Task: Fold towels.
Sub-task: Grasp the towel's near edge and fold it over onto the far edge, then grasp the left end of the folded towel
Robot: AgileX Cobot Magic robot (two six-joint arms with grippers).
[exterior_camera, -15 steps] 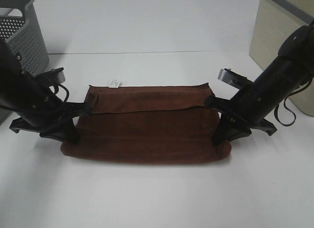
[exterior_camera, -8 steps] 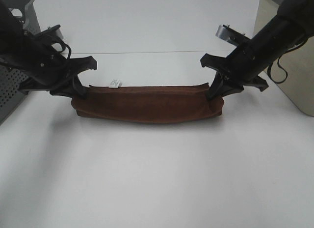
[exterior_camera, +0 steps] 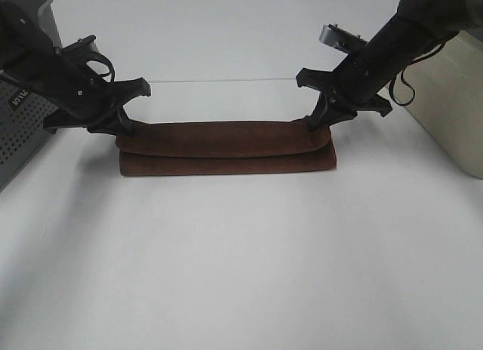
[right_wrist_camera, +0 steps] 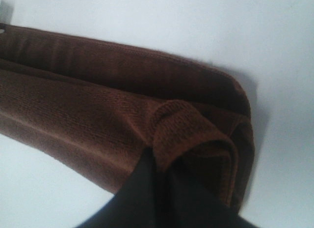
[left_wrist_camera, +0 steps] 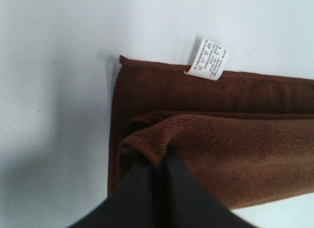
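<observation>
Showing a brown terry towel [exterior_camera: 226, 148] folded into a long narrow band across the middle of the white counter [exterior_camera: 241, 259], nearer its far edge. Pinched at both short ends: by the left claw [exterior_camera: 124, 130], clenched on the upper layer's corner, and by the right claw [exterior_camera: 317, 125], clenched on a bunched corner likewise. Shows a white care label [left_wrist_camera: 208, 59] poking out from the lower layer. To finish this fold well: lower both corners together, line up upper edge with lower, hold the band taut, then release. At the counter's left edge, a grey perforated basket [exterior_camera: 11, 150]; contents hidden from view.
</observation>
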